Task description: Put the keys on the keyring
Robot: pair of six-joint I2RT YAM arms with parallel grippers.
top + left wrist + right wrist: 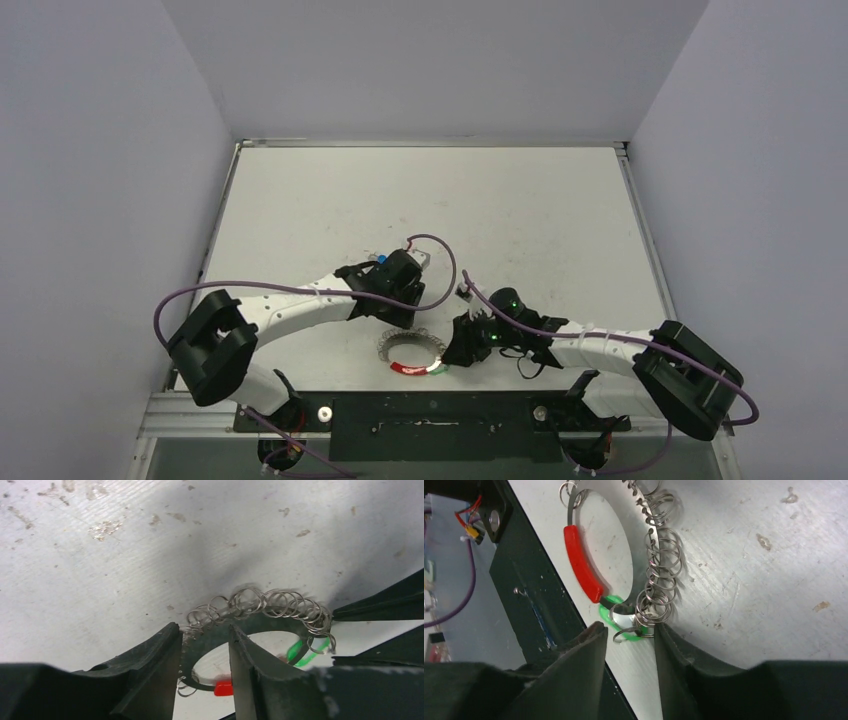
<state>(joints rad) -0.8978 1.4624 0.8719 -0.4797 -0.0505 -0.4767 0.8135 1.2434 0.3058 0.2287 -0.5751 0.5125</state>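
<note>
BOTH ARMS AT THE RING: your two arms meet over the keyring [663, 565]. It lies on the white surface [520, 210] close to the near edge, just ahead of the dark mounting plate [440, 412]. Your left fingers [150, 665] sit over the ring's far-left arc, one outside the loop and one over its inside. The silvery coil runs through the narrow gap between them. Your right fingers [574, 670] straddle the near-right side. There the green key [613, 616] rests against the ring at the end of the red sleeve [581, 565]. Its head sits among the coil's last loops, right at the mouth of the gap. The sleeve itself runs along the ring's near arc. On both arms the fingers stand only narrowly parted around the wire. In these close, shadowed wrist views neither pair is clamping the ring; both are merely bracketing it.
</note>
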